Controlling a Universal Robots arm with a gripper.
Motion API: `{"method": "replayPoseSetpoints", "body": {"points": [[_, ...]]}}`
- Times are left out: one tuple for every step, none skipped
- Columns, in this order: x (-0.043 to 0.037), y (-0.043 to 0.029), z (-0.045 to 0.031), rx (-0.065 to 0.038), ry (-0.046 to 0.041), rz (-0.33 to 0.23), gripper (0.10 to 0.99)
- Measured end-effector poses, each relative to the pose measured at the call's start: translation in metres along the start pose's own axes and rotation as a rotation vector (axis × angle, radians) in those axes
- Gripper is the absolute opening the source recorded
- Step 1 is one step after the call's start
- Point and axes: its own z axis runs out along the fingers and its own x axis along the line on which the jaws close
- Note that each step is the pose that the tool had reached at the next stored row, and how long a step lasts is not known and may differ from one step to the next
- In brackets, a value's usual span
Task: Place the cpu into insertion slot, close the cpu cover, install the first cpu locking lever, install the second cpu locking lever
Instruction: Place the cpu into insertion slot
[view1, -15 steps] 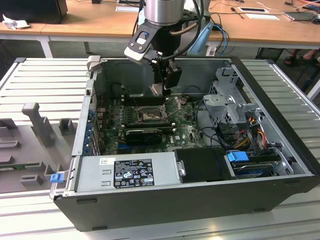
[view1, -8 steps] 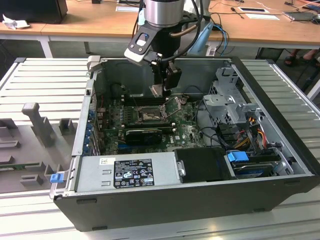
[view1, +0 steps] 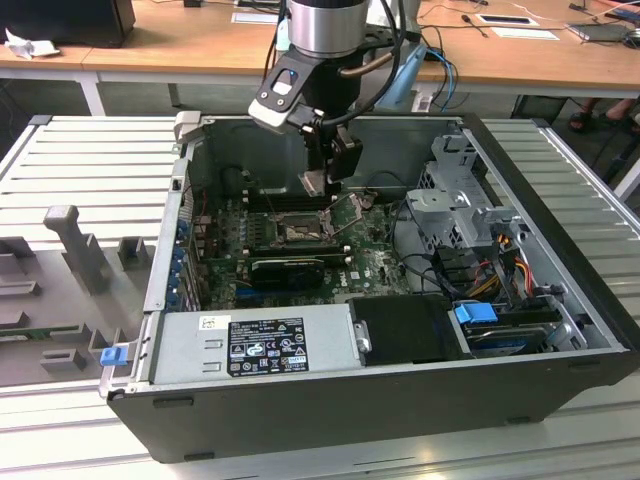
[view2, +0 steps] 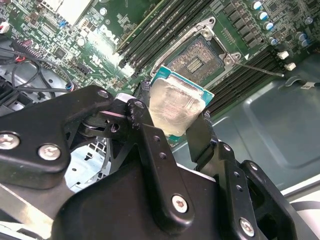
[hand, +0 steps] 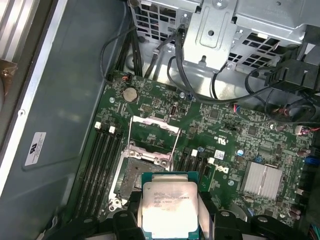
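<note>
The gripper's (view2: 175, 112) black fingers (view2: 150, 145) sit closest in both wrist views. They are spread just to the width of the cpu (view2: 177, 107) and press against its two opposite edges. The chip is clamped between them with its pale metal face showing and its green rim visible at the corners.

In the first wrist view the gripper (hand: 170, 215) holds the cpu (hand: 170, 207) just off the near edge of the insertion slot (hand: 131, 175), above it and not seated. The slot's brownish contact field lies bare. The cpu cover (hand: 155, 125) stands swung up on its hinge at the slot's far edge, a thin silver frame with an open window. Long black memory slots (hand: 97, 170) flank the socket on the green motherboard (hand: 225, 150).

In the second wrist view the insertion slot (view2: 197, 55) lies past the chip, and a thin wire locking lever (view2: 257, 69) juts from its edge across the neighbouring memory slots (view2: 150, 35).

In the exterior view the gripper (view1: 325, 180) hangs inside the open computer case (view1: 300, 410), carrying the cpu (view1: 312, 183) above the insertion slot (view1: 298, 235). The power supply (view1: 250, 345) runs along the case's near wall, and a drive cage (view1: 460, 190) occupies the side towards the exterior view's right.
</note>
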Motion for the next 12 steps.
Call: {"method": "replayPoseSetpoints", "body": {"points": [[0.0000,0.0000,0.0004,0.000,-0.0002,0.000,0.533],[0.0000,-0.0001,0.0007,0.000,-0.0002,0.001,0.533],[0.0000,-0.0001,0.0009,0.000,-0.0003,0.002,0.533],[0.0000,-0.0001,0.0013,0.000,-0.0004,0.004,0.533],[0.0000,-0.0001,0.0015,0.000,-0.0006,0.005,0.533],[0.0000,-0.0002,0.0017,0.000,-0.0006,0.006,0.533],[0.0000,-0.0002,0.0019,0.000,-0.0007,0.008,0.533],[-0.0001,-0.0002,0.0021,0.000,-0.0008,0.009,0.533],[-0.0001,-0.0002,0.0023,0.000,-0.0009,0.010,0.533],[-0.0001,-0.0002,0.0024,0.000,-0.0010,0.011,0.533],[-0.0001,-0.0002,0.0026,0.000,-0.0010,0.012,0.533],[-0.0001,-0.0002,0.0029,0.000,-0.0012,0.013,0.533]]}}
